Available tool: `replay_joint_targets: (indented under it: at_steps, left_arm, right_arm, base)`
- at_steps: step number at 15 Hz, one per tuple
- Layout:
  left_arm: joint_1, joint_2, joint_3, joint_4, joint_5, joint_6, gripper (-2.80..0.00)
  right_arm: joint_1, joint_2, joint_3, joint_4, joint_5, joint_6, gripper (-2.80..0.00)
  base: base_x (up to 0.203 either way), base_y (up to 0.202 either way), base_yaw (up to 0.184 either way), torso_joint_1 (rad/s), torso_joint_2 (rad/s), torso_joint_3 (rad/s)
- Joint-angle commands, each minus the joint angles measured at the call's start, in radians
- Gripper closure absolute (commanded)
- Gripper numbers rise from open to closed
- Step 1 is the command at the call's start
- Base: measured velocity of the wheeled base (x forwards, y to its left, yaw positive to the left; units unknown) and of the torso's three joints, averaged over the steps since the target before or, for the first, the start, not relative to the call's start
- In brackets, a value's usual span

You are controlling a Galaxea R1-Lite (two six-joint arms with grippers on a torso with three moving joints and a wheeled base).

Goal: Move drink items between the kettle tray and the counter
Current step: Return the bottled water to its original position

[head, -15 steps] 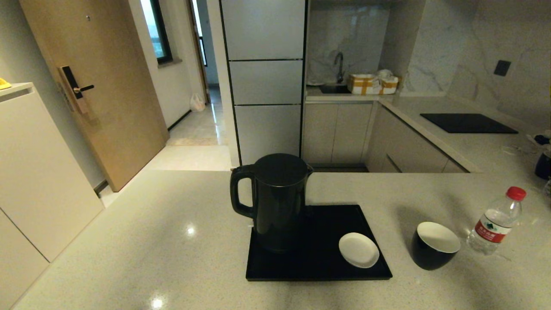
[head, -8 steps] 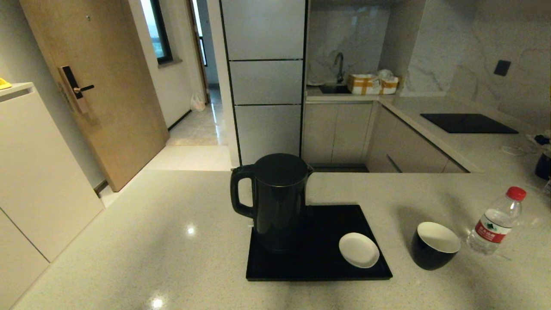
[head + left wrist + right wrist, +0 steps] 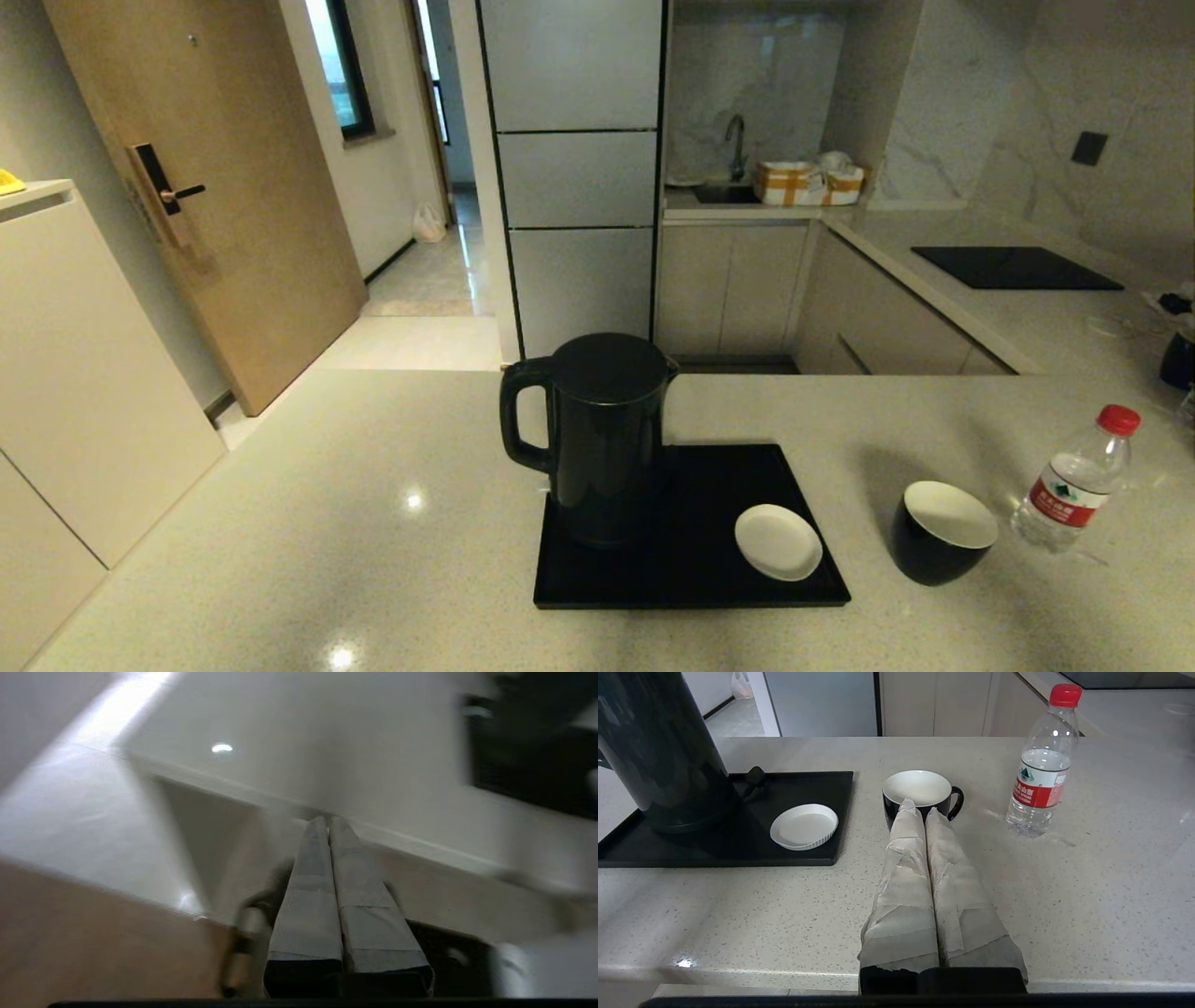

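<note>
Two drink items stand off the kettle tray [image 3: 691,593] on the counter's [image 3: 280,523] right side: cup [image 3: 920,791] just beyond our right gripper [image 3: 920,807], bottle [image 3: 1041,765] farther toward the right edge, upright. Kettle [image 3: 602,439] stands upright in the tray's left half. Right gripper's fingers are pressed together, low at the near edge. Left gripper [image 3: 329,821] is also pinched together, empty, below the counter's edge. We judge the right arm nearer.

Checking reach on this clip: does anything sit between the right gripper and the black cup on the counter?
Nothing visible does. The right gripper, shut, points straight at the cup over bare counter; the bottle stands off to one side, the tray to the other.
</note>
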State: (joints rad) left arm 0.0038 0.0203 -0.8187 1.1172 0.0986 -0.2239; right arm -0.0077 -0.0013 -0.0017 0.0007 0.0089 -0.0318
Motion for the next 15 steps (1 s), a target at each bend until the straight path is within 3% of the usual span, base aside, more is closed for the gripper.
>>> replay_joint_targets:
  at_steps: [1,5,7,8,9,11,15]
  left_arm:
    - [0.001,-0.016,0.08,-0.2,-0.02,0.0,0.0]
    - [0.001,-0.018,0.633,-0.909,-0.009,0.078,0.0]
    - [0.001,-0.018,0.81,-1.225,-0.004,0.128,0.0]
    - [0.001,-0.018,0.834,-1.273,-0.011,0.136,0.0]
    - [0.001,-0.019,0.827,-1.245,-0.031,0.159,0.0]
    - [-0.001,-0.02,0.805,-1.096,-0.105,0.25,0.0]
    - [0.0,-0.02,0.81,-1.102,-0.103,0.231,0.0]
  right_arm:
    - [0.0,0.0,0.0,-0.001,0.0,0.0,0.0]
    - [0.0,0.0,0.0,0.001,0.0,0.0,0.0]
    - [0.0,0.0,0.0,0.001,0.0,0.0,0.0]
    - [0.0,0.0,0.0,0.001,0.0,0.0,0.0]
    - [0.0,0.0,0.0,0.001,0.0,0.0,0.0]
    - [0.0,0.0,0.0,0.001,0.0,0.0,0.0]
    - [0.0,0.0,0.0,0.001,0.0,0.0,0.0]
  base:
    - [0.0,0.0,0.0,0.0,0.0,0.0]
    - [0.0,0.0,0.0,0.0,0.0,0.0]
    - [0.0,0.0,0.0,0.0,0.0,0.0]
    - [0.0,0.0,0.0,0.0,0.0,0.0]
    - [0.0,0.0,0.0,0.0,0.0,0.0]
    - [0.0,0.0,0.0,0.0,0.0,0.0]
    - [0.0,0.0,0.0,0.0,0.0,0.0]
